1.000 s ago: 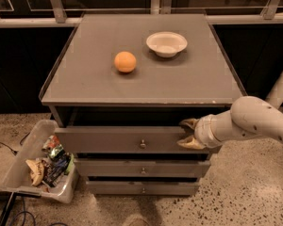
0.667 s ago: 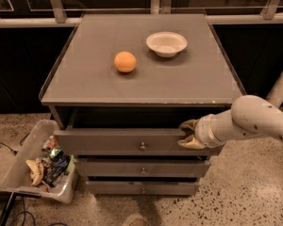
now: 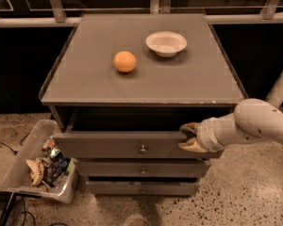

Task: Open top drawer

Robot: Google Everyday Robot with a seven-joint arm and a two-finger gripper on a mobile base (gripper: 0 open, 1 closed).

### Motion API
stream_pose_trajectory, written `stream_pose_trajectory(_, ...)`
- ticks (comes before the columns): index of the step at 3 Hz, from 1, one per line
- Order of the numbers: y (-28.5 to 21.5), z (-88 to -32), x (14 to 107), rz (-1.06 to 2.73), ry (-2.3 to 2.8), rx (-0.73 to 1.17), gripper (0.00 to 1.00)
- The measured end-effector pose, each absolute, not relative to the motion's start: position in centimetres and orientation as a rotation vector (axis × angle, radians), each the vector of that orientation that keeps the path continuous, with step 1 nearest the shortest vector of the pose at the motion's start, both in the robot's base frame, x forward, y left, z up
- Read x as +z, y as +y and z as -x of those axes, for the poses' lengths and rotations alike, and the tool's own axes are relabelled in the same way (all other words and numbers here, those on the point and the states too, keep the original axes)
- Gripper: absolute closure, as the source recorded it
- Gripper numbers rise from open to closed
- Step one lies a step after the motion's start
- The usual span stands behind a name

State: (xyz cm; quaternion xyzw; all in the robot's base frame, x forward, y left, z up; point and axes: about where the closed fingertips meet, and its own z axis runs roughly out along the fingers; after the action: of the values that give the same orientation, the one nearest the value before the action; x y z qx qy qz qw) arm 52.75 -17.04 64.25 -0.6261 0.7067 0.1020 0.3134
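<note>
The top drawer (image 3: 108,145) of a grey cabinet is pulled out a little way, with a dark gap under the cabinet top. Its front carries a small round metal knob (image 3: 142,149) at the centre. My gripper (image 3: 189,137) is on a white arm coming in from the right. It is at the right end of the drawer front. Its two tan fingers (image 3: 188,126) are closed on the front's top edge, one behind it and one on its face. The inside of the drawer is hidden.
An orange (image 3: 125,61) and a white bowl (image 3: 166,43) sit on the cabinet top (image 3: 85,84). Two shorter drawers (image 3: 141,170) lie below the top one. A clear bin of snack packets (image 3: 42,166) stands on the floor at the left, beside cables.
The top drawer has slid out slightly toward the camera, and my gripper has moved with it at its right end.
</note>
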Motion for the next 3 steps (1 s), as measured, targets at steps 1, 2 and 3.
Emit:
stream_pose_trajectory(1, -17.0, -52.7, 64.5, 1.65, 1.861, 0.268, 1.0)
stream_pose_trajectory(2, -17.1, -51.5, 64.2, 1.637, 1.867, 0.274, 1.0)
stream_pose_trajectory(3, -17.1, -51.5, 64.2, 1.637, 1.867, 0.274, 0.81)
